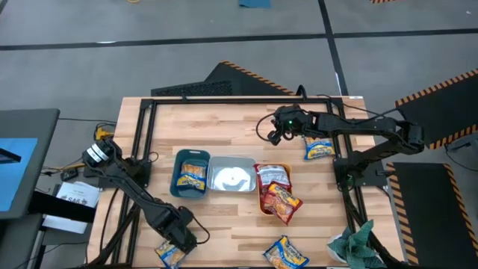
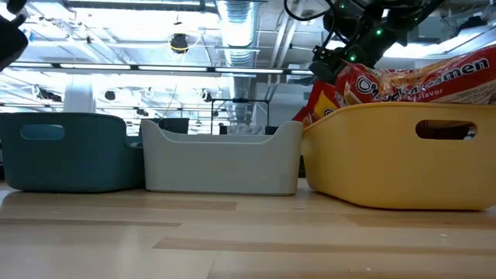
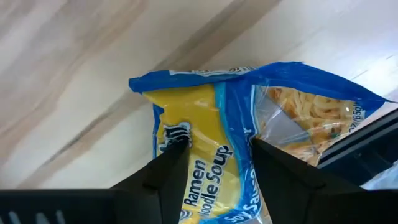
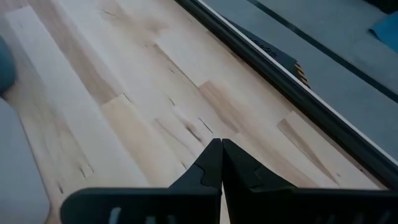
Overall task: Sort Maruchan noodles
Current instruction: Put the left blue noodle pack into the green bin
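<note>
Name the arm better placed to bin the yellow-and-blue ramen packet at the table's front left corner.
Left. The left gripper already straddles that packet, fingers open on either side. The right gripper is shut, empty, over bare wood behind the bins.

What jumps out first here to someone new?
Three bins in a row mid-table: teal bin, light grey bin, and orange bin heaped with red-orange packets. The left gripper is down at the table's near-left edge, fingers straddling a yellow-and-blue packet. The right gripper, shut and empty, hovers over bare wood near the far edge; two more yellow-and-blue packets lie loose, one far right, one near edge.
</note>
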`<state>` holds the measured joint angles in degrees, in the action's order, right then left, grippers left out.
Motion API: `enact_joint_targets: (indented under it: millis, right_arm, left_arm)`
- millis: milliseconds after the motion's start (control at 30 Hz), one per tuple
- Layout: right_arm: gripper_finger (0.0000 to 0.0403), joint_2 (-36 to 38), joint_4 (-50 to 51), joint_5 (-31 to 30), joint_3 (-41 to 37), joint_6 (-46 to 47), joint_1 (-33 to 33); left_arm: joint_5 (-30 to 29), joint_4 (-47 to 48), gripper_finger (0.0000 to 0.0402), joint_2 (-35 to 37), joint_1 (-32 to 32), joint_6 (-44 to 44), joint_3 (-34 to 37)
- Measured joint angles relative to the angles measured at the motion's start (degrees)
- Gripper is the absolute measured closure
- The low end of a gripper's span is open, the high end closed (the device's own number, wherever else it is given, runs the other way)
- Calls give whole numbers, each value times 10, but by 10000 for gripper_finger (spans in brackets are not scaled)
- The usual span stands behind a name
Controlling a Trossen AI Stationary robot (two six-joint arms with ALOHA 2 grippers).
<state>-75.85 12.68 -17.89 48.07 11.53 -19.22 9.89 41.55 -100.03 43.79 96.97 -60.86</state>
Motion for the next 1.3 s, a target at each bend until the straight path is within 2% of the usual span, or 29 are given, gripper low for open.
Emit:
enact_joint_targets:
  millis: [133, 200, 300, 367, 500, 667, 900, 1000, 1133, 1300]
  right_arm:
    - [378, 0, 0, 0, 0, 4, 0]
    - [378, 0, 0, 0, 0, 4, 0]
    - [378, 0, 0, 0, 0, 4, 0]
    - [378, 0, -1, 0, 0, 4, 0]
    - [378, 0, -6, 0, 0, 2, -5]
    - [378, 0, -7, 1, 0, 2, -3]
    - [378, 0, -7, 6, 0, 4, 13]
    - [378, 0, -7, 6, 0, 5, 20]
    - [378, 0, -7, 10, 0, 6, 32]
    - [378, 0, -7, 11, 0, 6, 46]
  left_arm:
    - [-32, 57, 252, 4, 0, -5, 0]
    - [-47, 87, 286, 9, 2, -13, 1]
    - [-61, 105, 361, 22, 2, -25, 3]
    - [-77, 106, 388, 36, 2, -43, 5]
    - [-85, 112, 398, 77, -1, -119, -3]
    - [-87, 83, 401, 129, -1, -258, -51]
    - [-189, 89, 401, 195, -28, -391, -133]
    - [-239, 151, 401, 221, -52, -460, -167]
    - [-302, 285, 401, 243, -111, -529, -193]
    - [-325, 366, 401, 256, -219, -630, -193]
